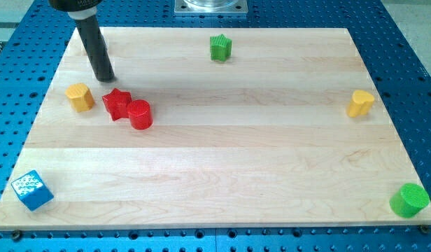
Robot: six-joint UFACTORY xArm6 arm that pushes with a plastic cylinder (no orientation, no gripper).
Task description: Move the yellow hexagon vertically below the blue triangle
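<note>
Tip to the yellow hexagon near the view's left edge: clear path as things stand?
Probably yes. My tip sits just above and right of the yellow hexagon, with bare board between them. The red star and red cylinder lie to the right, off that line.

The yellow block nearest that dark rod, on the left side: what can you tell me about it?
The yellow hexagon is a small, chunky, matte-looking block with flat sides and a flat top, standing upright on the wooden board near its left edge. Nothing touches it. The red star sits apart to its right, and my tip rests just above and to its right, close but not in contact.
</note>
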